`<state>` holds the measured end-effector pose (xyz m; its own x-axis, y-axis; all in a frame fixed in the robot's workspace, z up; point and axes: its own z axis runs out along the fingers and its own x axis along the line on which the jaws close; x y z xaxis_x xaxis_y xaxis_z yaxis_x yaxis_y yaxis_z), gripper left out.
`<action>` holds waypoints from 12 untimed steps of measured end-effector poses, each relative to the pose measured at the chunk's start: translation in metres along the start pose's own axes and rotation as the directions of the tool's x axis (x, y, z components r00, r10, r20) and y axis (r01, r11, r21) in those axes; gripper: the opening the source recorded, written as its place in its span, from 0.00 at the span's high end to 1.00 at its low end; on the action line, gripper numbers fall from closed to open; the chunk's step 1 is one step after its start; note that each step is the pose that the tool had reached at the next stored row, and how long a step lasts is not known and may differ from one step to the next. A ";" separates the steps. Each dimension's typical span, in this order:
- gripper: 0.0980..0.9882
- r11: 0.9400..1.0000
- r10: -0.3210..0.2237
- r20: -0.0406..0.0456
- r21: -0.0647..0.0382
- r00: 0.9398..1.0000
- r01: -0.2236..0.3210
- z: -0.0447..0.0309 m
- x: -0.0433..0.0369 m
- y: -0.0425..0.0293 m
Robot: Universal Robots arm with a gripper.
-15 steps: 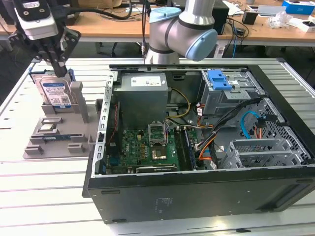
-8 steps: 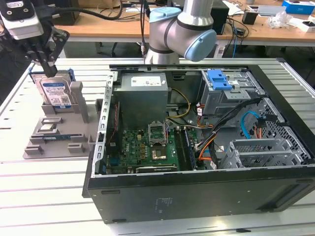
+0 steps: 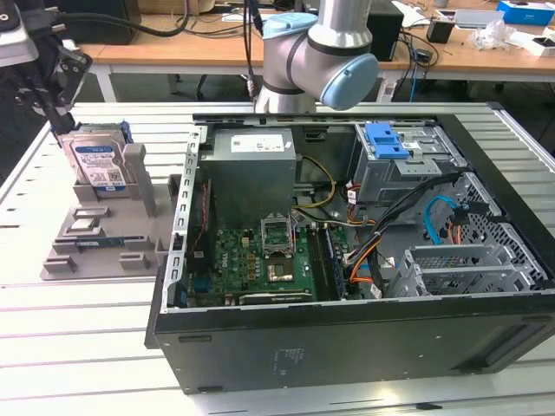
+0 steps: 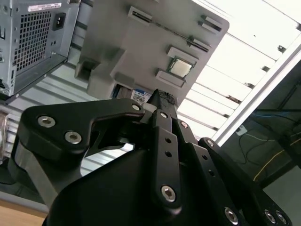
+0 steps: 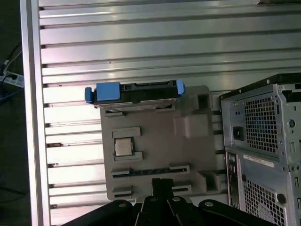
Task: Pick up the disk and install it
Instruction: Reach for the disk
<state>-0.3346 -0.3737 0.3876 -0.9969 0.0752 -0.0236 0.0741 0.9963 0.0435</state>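
The disk (image 3: 98,165) is standing upright in its grey holder (image 3: 130,251) just below our gripper (image 5: 162,184). We are hovering before pickup, fingers together, which likely need parting first.

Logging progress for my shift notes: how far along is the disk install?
Nothing looks done yet: the disk stands upright in its grey holder, outside the computer case. In hand: the gripper hovers close by the disk, with no grip on it showing. Left: both the pickup and the install.
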 end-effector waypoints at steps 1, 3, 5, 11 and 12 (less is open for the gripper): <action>0.99 1.000 0.000 0.000 0.000 1.000 0.000 0.0002 0.0026 0.0015; 0.99 1.000 0.000 0.000 0.001 1.000 0.000 0.0005 0.0079 0.0047; 0.99 1.000 0.000 0.000 0.002 1.000 0.000 0.0014 0.0150 0.0103; 0.99 1.000 0.000 0.000 0.004 1.000 0.000 0.0040 0.0284 0.0240; 0.99 1.000 0.000 0.000 0.005 1.000 0.000 0.0046 0.0307 0.0271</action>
<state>-0.3630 -0.3442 0.3835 -0.9969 0.0753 -0.0237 0.0743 0.9965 0.0390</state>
